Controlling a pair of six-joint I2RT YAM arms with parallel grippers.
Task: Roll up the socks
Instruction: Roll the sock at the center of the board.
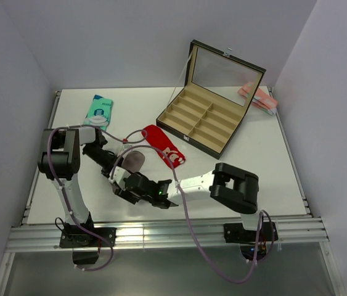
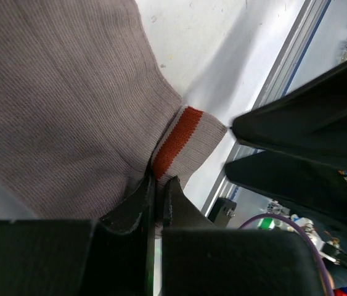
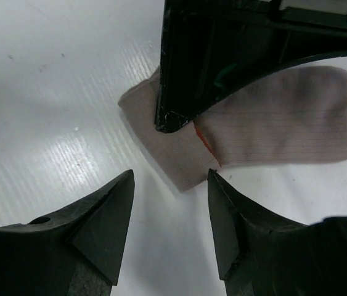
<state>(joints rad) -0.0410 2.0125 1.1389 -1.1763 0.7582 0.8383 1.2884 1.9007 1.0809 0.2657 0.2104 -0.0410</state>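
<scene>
White tabletop [image 1: 253,179], a bit glossy with fine ribbing across it, boxed in by plain pale grey walls [image 1: 99,43] on three sides. A metal rail [image 1: 161,234] runs along the near edge by my bases.

My left gripper [image 2: 159,182] is pinched tight on the cuff end of a grey sock [image 2: 68,92], right next to its orange-red stripe [image 2: 179,139]. The rest of that sock lies flat on the table, left of centre.

My right gripper [image 3: 171,176] hangs low over the table just beside that same cuff, jaws spread apart and gripping nothing.

The red sock [image 1: 164,148] lies flat near the middle, just past the grey one, and neither of my grippers is on it.

Farther back there's an open box [image 1: 204,126] with compartments, lid up. Teal sock [image 1: 99,111] is back left, and a pink bundle [image 1: 256,97] sits back right by the wall.
</scene>
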